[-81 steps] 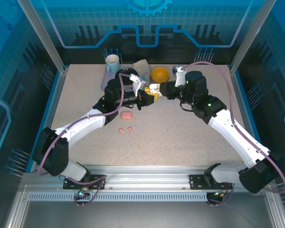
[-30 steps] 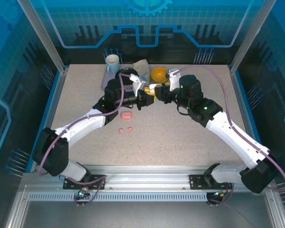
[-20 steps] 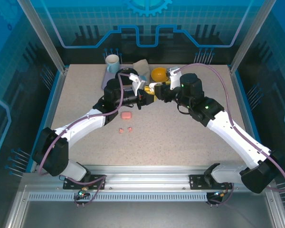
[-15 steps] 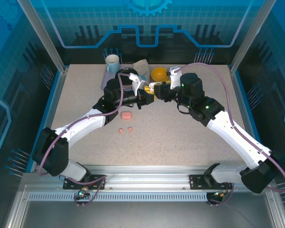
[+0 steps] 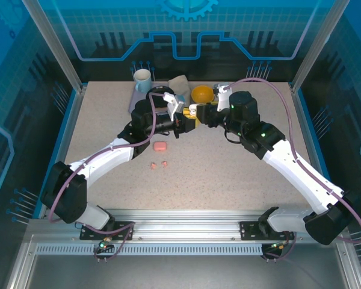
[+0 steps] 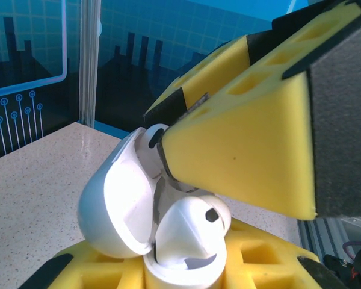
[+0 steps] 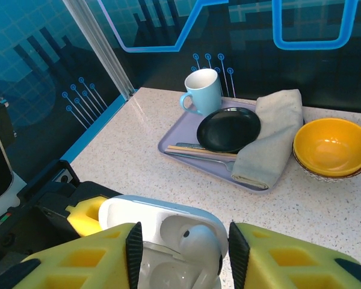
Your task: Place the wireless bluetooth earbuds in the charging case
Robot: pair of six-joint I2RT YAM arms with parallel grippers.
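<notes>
Left end effector [image 5: 180, 115] clamped on open charging case [image 6: 117, 205], right end effector [image 7: 183, 248] now nearer, parted around earbud [image 7: 200, 239]

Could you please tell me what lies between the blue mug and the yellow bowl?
A black plate and a folded grey cloth, in the right wrist view.

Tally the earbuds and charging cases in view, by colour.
Pink earbuds: 2, loose on the table
Pink case: 1, lying near them
White earbuds: 2 visible, at the open case
White case: 1, lid open
Total: 6
</notes>
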